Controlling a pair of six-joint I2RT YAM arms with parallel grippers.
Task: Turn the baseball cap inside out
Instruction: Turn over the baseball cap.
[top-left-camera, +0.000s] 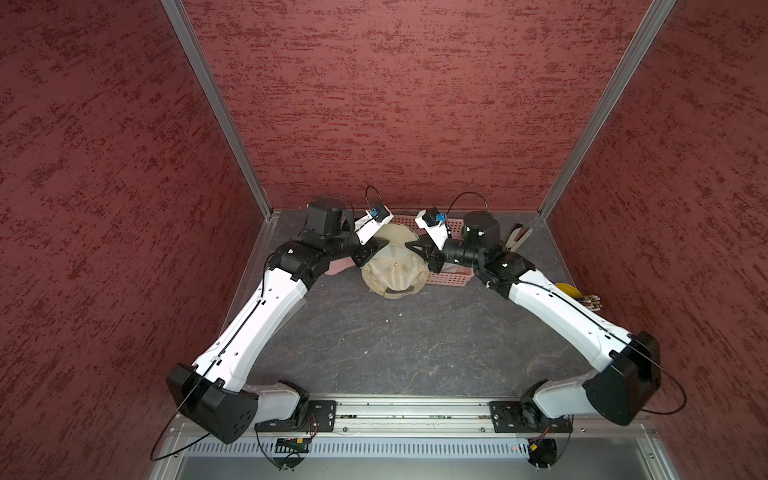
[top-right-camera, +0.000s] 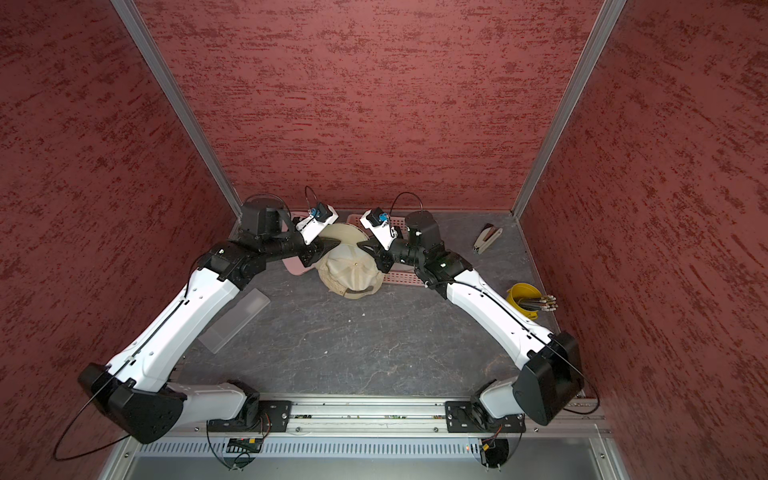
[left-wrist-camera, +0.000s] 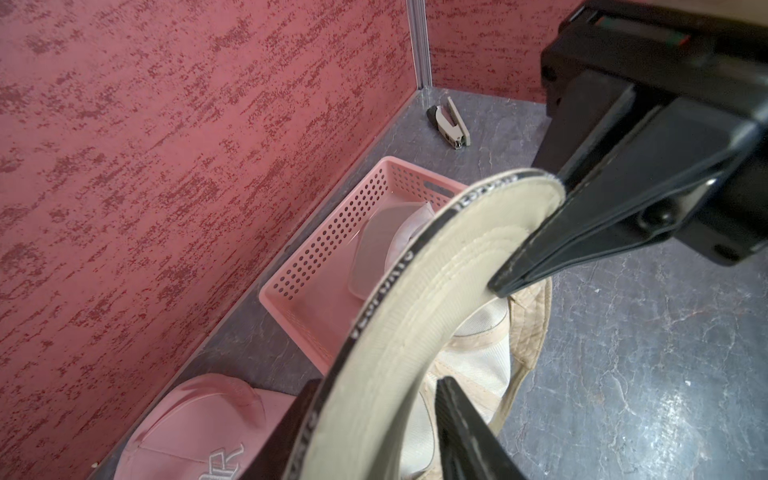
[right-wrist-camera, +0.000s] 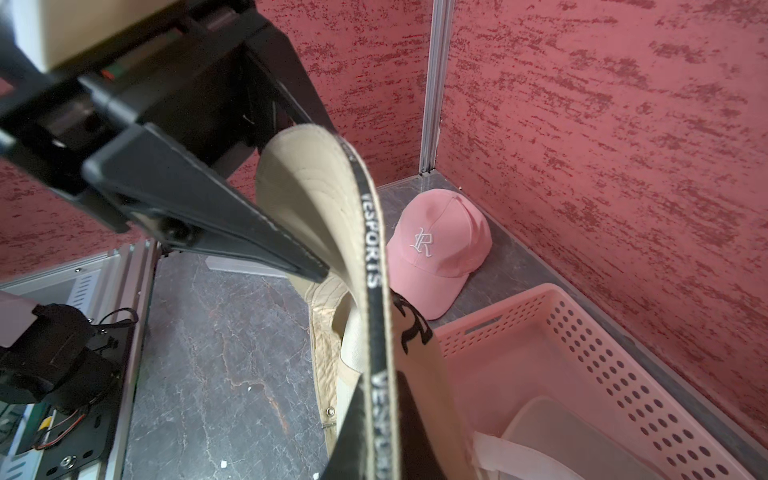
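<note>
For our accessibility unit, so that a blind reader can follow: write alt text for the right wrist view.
Close up, the right gripper is clamped on the black-edged brim of a beige cap, with the left gripper open astride the same brim. Beyond sit a pink cap on the grey table and a pink perforated basket.

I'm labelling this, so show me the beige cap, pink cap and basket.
beige cap (top-left-camera: 395, 272): in a top view, crown.
pink cap (right-wrist-camera: 436, 245): right wrist view, front panel.
basket (left-wrist-camera: 332, 237): left wrist view, perforated wall.
</note>
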